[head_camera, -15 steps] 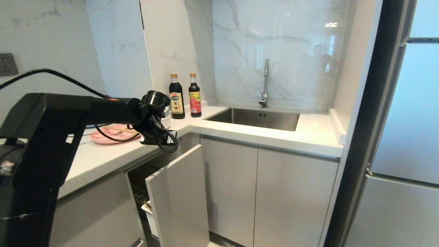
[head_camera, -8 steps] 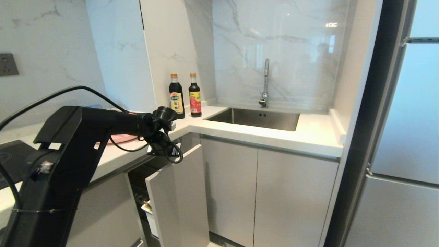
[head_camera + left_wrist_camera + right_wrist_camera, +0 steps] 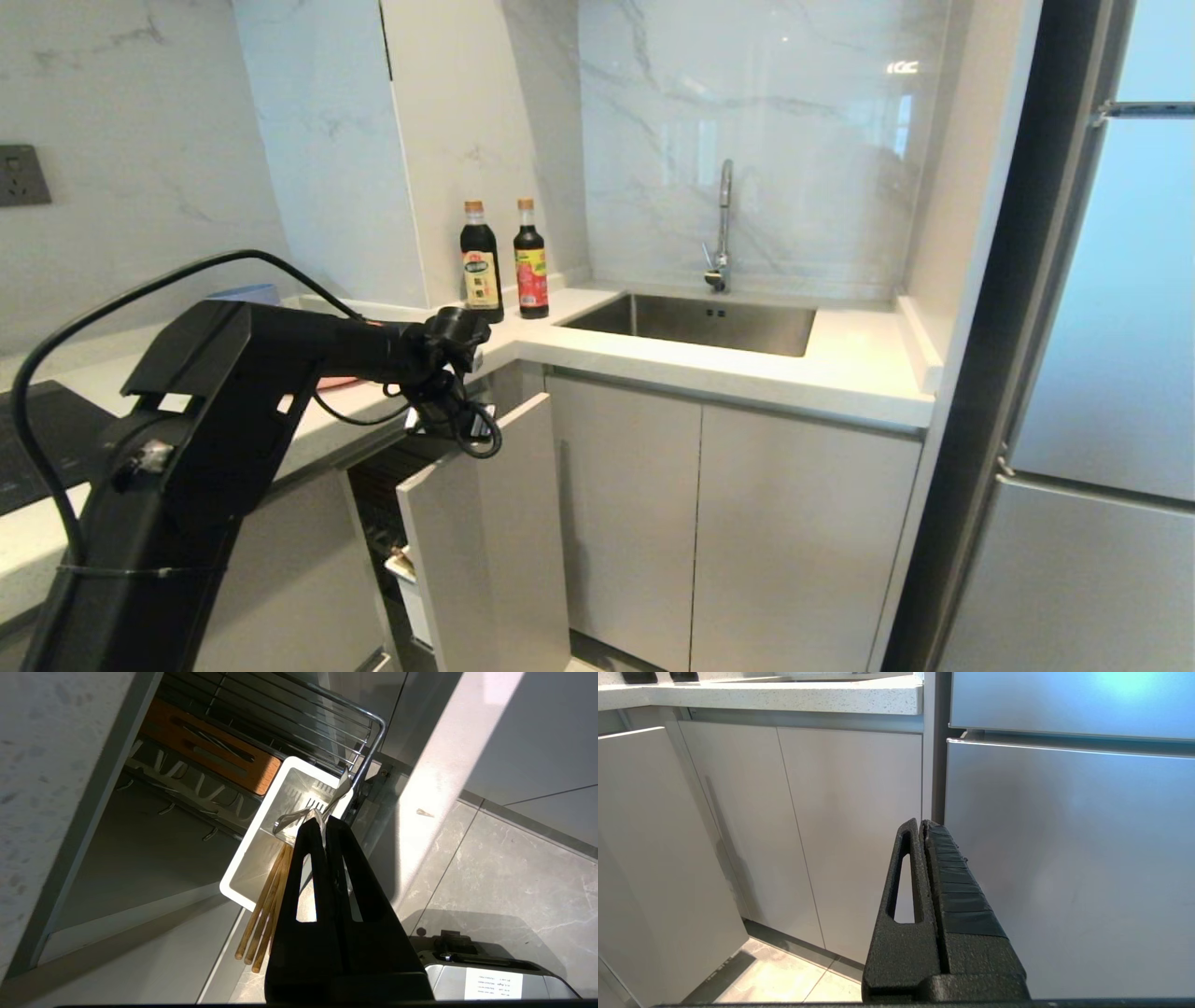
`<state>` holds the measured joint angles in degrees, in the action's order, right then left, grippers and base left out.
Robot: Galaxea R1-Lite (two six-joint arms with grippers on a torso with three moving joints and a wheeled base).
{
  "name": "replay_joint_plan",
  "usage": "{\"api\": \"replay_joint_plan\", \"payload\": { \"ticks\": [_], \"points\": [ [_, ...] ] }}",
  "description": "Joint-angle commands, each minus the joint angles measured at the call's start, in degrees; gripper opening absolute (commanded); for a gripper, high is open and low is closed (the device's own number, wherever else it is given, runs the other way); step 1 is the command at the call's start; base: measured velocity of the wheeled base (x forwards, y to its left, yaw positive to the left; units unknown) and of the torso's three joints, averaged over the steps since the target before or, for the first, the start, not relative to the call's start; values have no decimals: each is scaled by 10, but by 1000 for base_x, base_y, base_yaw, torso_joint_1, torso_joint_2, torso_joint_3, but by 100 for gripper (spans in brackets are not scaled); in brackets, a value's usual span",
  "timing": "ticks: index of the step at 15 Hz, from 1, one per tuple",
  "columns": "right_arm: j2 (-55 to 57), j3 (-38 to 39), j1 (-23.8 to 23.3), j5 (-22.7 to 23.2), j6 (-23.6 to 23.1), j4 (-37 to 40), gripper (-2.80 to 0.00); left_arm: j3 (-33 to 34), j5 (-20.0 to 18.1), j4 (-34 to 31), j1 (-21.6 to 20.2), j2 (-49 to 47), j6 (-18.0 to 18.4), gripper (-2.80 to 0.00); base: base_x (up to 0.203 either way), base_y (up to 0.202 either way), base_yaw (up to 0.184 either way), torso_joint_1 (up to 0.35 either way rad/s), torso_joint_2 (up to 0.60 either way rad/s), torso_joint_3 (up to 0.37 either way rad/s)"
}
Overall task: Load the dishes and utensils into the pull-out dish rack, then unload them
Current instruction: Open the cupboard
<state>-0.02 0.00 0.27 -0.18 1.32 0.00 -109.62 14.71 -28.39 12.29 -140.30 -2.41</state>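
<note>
The pull-out dish rack (image 3: 485,532) stands drawn out below the countertop, its chrome wire basket (image 3: 369,723) and wooden strip (image 3: 210,751) showing in the left wrist view. Light wooden chopsticks (image 3: 264,905) lean in the white caddy (image 3: 245,868). My left gripper (image 3: 323,820) hangs just above the caddy, shut and empty; the slim silver spoon (image 3: 292,817) stands in the caddy behind its fingertips. In the head view the same gripper (image 3: 455,427) sits over the rack's front panel. Only a sliver of the pink plate (image 3: 334,382) shows on the counter behind the arm. The white bowl is hidden. My right gripper (image 3: 922,823) is shut and empty.
Two dark sauce bottles (image 3: 504,263) stand at the counter's corner, left of the sink (image 3: 695,322) and tap (image 3: 721,224). A fridge (image 3: 1102,373) fills the right side. Closed cabinet doors (image 3: 709,523) lie right of the rack. Tiled floor (image 3: 514,858) lies below.
My left arm has come down and slightly right, from over the counter by the pink plate to over the open rack. The right arm has kept still.
</note>
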Motion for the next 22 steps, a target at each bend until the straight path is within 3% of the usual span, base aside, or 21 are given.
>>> {"api": "replay_joint_plan", "payload": {
  "ticks": [1, 12, 22],
  "points": [
    [0, 1, 0, 0, 0, 0, -280, 1, 0, -3, 3, 1, -1, -280, 0, 0, 0, 0, 0, 0],
    [0, 1, 0, 0, 0, 0, -280, 53, -9, -3, 72, 27, -31, -280, 0, 0, 0, 0, 0, 0],
    [0, 1, 0, 0, 0, 0, -280, 107, -75, -2, 157, 57, -95, -280, 0, 0, 0, 0, 0, 0]
  ]
}}
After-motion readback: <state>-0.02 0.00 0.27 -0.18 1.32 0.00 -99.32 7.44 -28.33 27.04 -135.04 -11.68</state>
